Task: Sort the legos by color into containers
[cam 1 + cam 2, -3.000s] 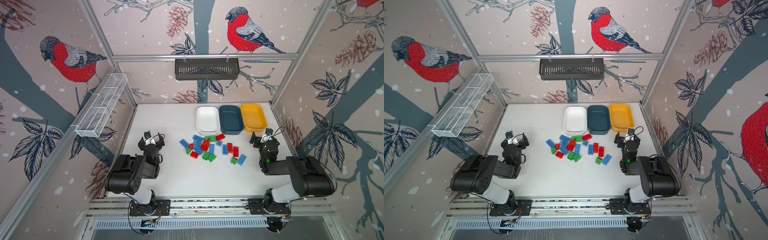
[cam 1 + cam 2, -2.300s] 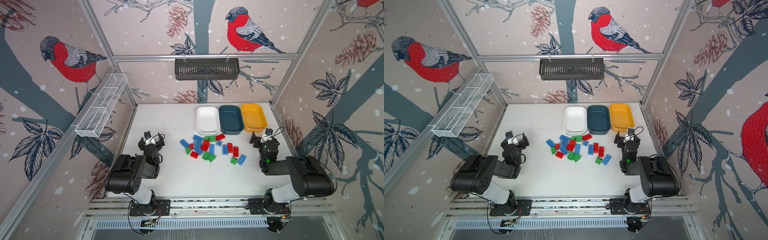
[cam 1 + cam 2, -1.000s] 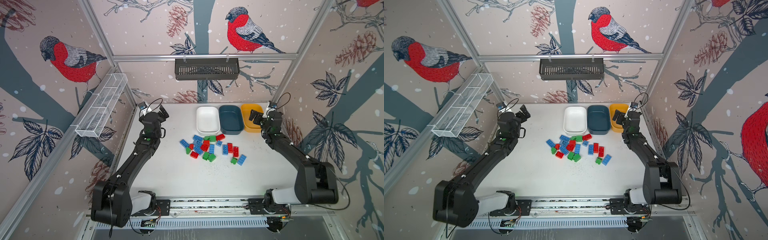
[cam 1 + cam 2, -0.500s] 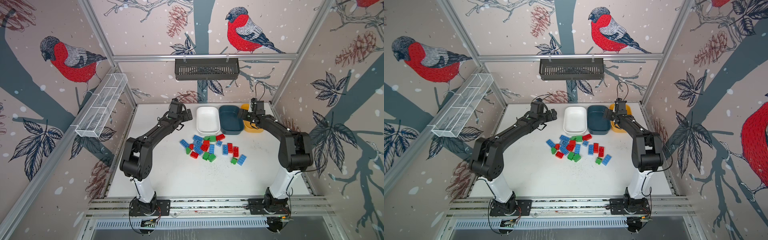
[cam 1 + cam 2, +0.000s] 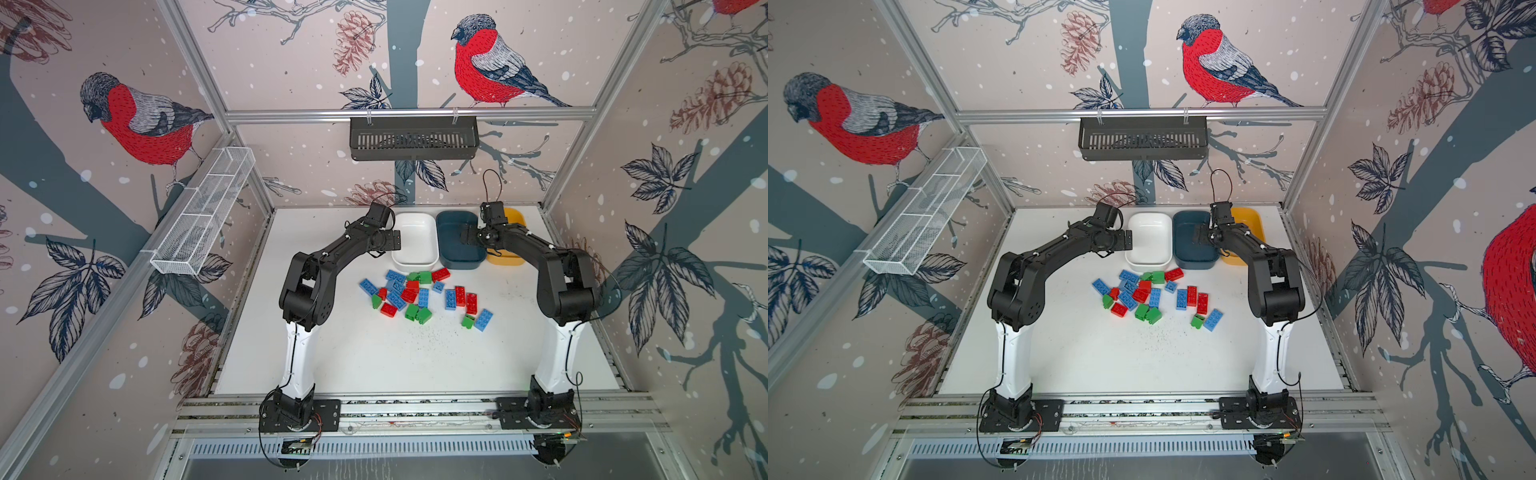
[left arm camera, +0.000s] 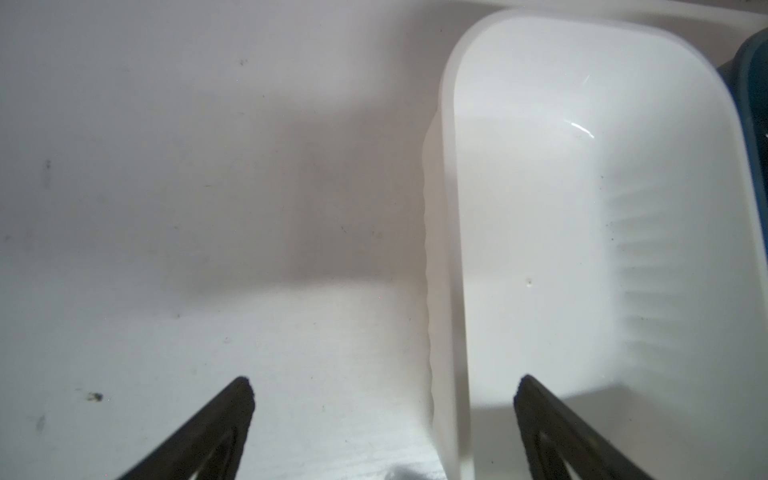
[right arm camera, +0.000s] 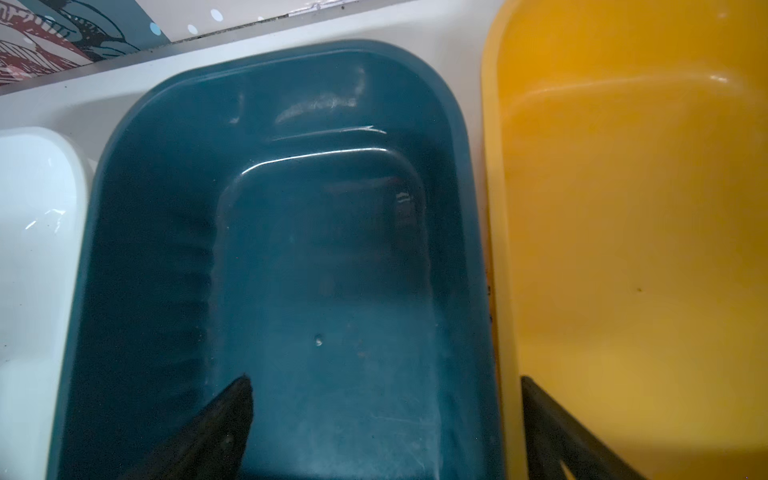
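Only the top views are giving you the legos (image 5: 415, 293): they're lying heaped on the surface (image 5: 374, 357), just in front of the tubs. The left wrist view is showing your left jaws standing wide open, straddling the wall of the white tub (image 6: 446, 187). The right wrist view is showing your right jaws gaping, empty, across the teal tub (image 7: 291, 291) and yellow tub (image 7: 623, 249). Your left arm (image 5: 332, 257) and right arm (image 5: 536, 249) are arching forward, elbows raised.
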Controlling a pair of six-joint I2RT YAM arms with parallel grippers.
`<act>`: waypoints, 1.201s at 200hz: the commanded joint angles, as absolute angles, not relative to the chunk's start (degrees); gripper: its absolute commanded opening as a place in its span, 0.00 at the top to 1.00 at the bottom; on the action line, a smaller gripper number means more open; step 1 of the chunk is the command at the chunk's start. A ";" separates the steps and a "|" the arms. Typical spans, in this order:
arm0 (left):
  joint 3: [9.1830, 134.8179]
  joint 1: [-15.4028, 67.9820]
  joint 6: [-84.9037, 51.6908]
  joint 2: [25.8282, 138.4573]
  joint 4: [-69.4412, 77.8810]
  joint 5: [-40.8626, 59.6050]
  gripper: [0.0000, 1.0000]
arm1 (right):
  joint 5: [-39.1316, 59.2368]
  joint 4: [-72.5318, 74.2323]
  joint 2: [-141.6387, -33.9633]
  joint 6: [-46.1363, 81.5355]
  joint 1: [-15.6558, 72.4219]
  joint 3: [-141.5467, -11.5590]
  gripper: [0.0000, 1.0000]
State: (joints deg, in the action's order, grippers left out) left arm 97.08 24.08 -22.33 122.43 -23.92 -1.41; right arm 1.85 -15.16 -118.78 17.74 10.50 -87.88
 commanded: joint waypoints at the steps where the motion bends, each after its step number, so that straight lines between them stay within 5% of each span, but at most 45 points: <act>1: 97.69 24.17 -21.24 123.44 -25.00 1.36 0.02 | 0.19 -17.88 -119.52 17.22 10.74 -89.67 0.04; 103: 101.57 23.61 -22.90 125.14 -28.30 -6.63 0.02 | 0.09 -19.73 -119.11 16.45 15.36 -88.83 0.22; 240: 82.98 17.49 -25.53 112.00 -22.44 -7.00 0.02 | -6.25 -22.60 -123.69 10.24 26.36 -92.69 0.33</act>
